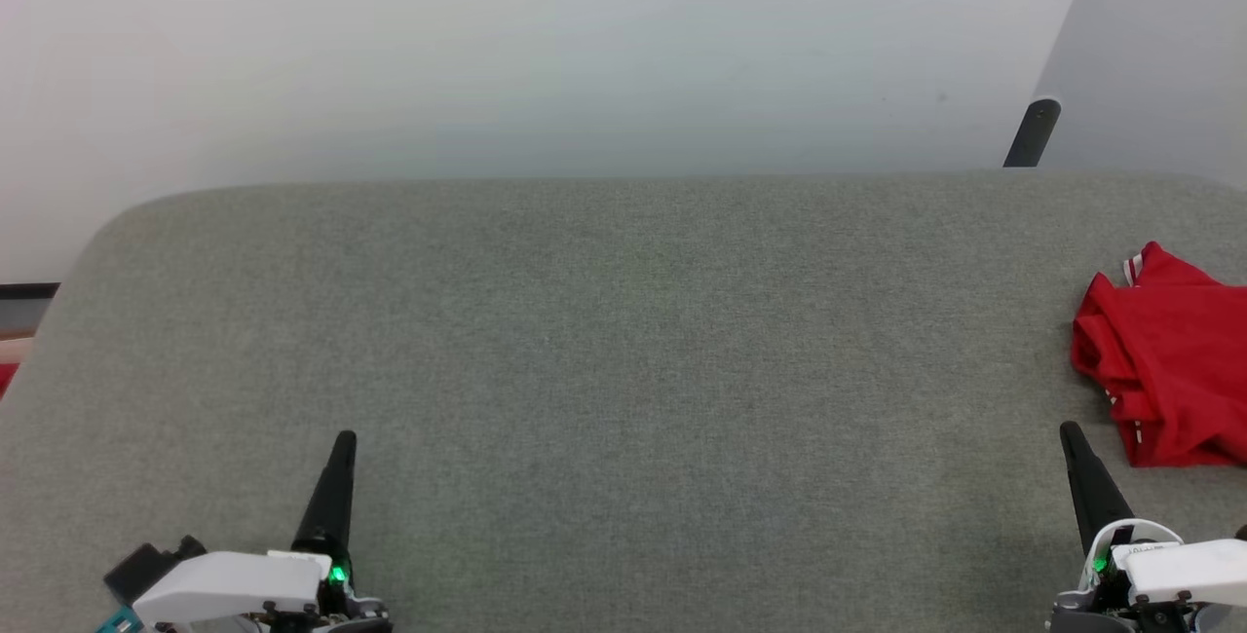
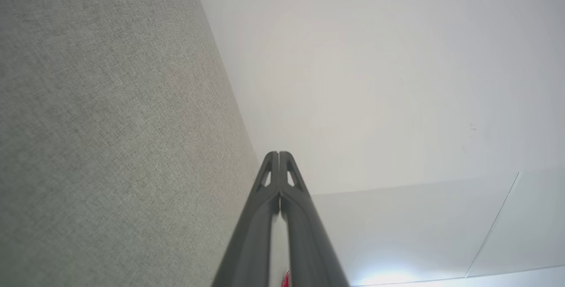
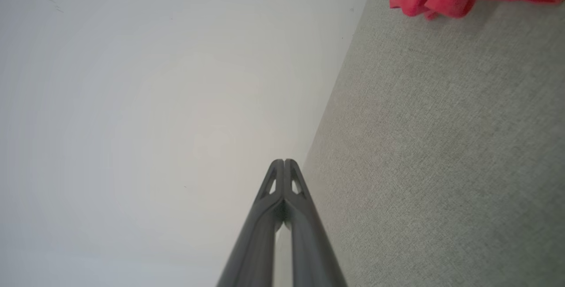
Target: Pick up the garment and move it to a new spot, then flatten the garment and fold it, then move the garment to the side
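The garment [image 1: 1164, 360] lies loosely folded in a red stack at the right side of the table [image 1: 623, 341], partly cut off by the head view's edge. The right gripper [image 1: 1071, 432] is near it, closed and empty. The left gripper [image 1: 345, 440], also closed and empty, is well apart. A grab into the bunched folds could catch several layers, or just a loose flap, and lift the garment twisted. Nothing lies between the right gripper and the garment. A black post [image 1: 1033, 131] stands beyond the far edge.

Red garment [image 1: 1169, 360] w/ white-striped trim; grey table [image 1: 604, 341]; white wall [image 1: 487, 49].
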